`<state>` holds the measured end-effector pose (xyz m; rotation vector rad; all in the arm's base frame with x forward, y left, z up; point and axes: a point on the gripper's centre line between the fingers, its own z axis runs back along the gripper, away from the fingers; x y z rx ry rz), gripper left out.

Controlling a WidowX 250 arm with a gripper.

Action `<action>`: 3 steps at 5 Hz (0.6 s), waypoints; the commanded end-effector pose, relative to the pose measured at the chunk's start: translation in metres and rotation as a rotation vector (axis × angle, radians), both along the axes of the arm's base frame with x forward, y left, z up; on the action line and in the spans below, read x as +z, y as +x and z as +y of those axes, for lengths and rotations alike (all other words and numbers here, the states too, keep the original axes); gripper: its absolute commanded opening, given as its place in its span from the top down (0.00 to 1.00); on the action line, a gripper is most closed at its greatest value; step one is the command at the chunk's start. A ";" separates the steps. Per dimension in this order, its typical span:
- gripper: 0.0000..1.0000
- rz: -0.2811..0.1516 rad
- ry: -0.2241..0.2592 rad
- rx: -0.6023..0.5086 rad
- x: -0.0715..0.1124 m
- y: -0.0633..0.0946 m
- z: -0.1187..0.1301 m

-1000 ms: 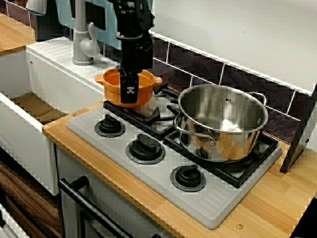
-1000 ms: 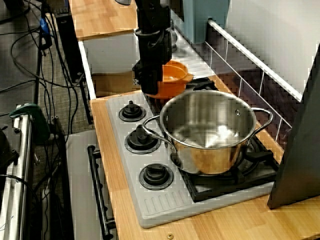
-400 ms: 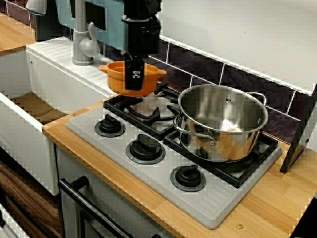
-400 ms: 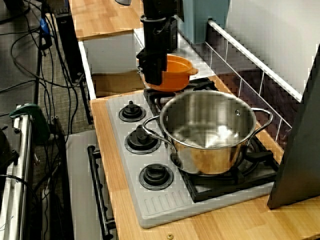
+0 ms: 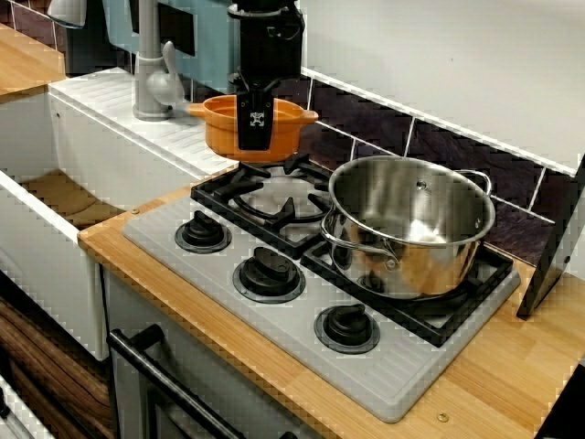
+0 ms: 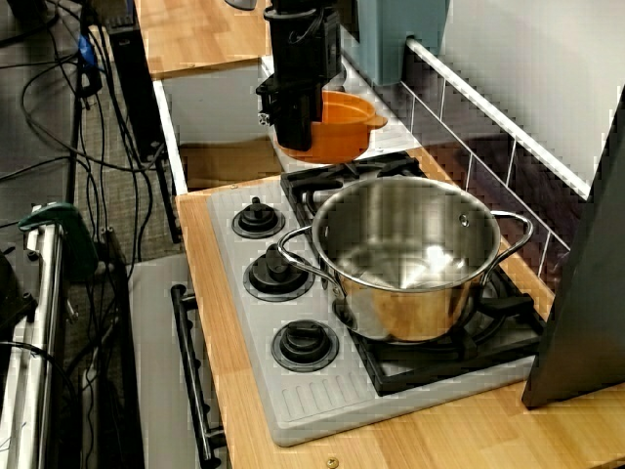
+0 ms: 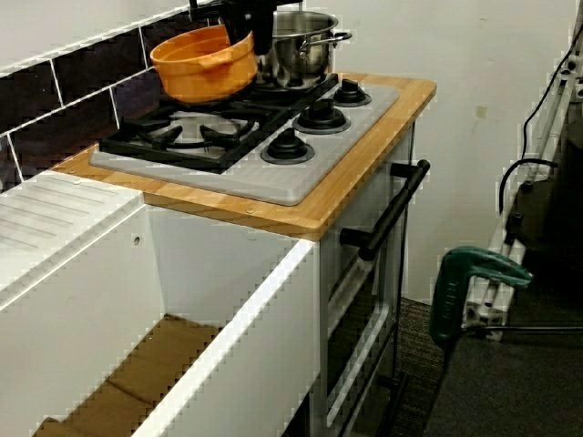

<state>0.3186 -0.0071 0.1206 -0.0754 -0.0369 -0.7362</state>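
My black gripper [image 5: 254, 123] is shut on the near rim of a small orange pot [image 5: 219, 135] with two side handles. The pot hangs level in the air, above the back-left edge of the black burner grate [image 5: 265, 197] and the drainboard beside it. The view along the counter shows the gripper [image 6: 293, 122] in front of the orange pot [image 6: 342, 127], hiding its left side. From the sink side, the orange pot [image 7: 200, 68] floats clear of the grate, and the gripper [image 7: 250, 23] is mostly cut off at the top edge.
A large steel pot [image 5: 411, 229] stands on the right burner. Three black knobs [image 5: 268, 273] line the grey hob front. A grey faucet [image 5: 151, 73] and white ribbed drainboard [image 5: 119, 105] lie left, with the open sink [image 5: 55, 197] below. A dark panel [image 5: 558, 247] leans at far right.
The gripper has lifted the orange pot off the left burner and raised it nearly straight up. The steel pot has not moved.
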 end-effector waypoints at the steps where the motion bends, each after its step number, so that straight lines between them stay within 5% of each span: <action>1: 1.00 -0.095 0.001 -0.031 0.039 -0.012 -0.009; 3: 1.00 -0.131 -0.027 -0.047 0.061 -0.013 -0.016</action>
